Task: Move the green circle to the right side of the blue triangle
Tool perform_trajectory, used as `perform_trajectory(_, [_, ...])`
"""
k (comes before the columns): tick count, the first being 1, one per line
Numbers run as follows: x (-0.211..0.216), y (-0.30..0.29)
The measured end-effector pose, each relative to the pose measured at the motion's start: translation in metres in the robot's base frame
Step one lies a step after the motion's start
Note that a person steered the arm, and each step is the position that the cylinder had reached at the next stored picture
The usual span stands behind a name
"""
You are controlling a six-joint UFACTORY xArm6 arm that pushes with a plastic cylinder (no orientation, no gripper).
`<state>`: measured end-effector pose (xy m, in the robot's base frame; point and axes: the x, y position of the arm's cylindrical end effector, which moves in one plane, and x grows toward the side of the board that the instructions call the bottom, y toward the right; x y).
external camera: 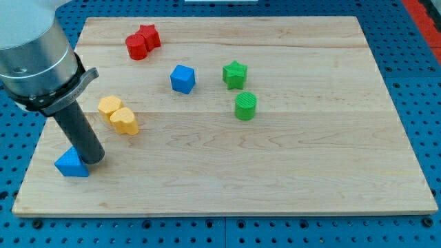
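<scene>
The green circle is a round green block near the middle of the wooden board. The blue triangle lies at the view's lower left, near the board's left edge. My tip is down on the board, right against the blue triangle's right side. The green circle is far to the view's right of my tip and a little higher in the view.
A green star sits just above the green circle. A blue cube is left of the star. Two yellow blocks lie above my tip. A red star and a red round block touch at the top left.
</scene>
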<state>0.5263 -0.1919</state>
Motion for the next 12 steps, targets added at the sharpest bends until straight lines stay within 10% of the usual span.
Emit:
perform_trajectory(5, [-0.09, 0.31])
perform_trajectory(9, [-0.082, 0.176])
perform_trajectory(12, [-0.005, 0.202])
